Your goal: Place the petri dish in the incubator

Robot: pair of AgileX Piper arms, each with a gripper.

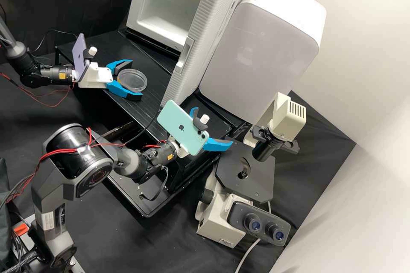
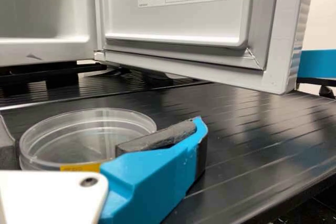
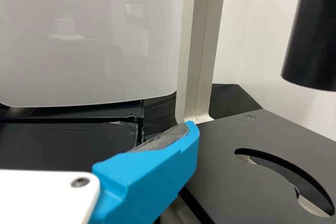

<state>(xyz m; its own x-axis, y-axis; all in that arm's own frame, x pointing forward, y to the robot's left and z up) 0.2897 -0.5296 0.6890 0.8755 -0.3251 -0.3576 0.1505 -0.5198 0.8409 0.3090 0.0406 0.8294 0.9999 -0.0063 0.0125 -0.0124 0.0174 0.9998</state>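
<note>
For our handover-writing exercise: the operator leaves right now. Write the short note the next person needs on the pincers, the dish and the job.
Left pincer: open, straddling the petri dish, which sits on the black shelf in front of the incubator; whether the pincer touches the dish cannot be judged.
Right pincer: open, empty, by the microscope stage.
Done: incubator door open; left pincer positioned round the dish.
Left to do: close on the dish, lift, set it inside the incubator, release.

End effector's blue finger hangs beside a microscope stage, facing a white panel.
</note>
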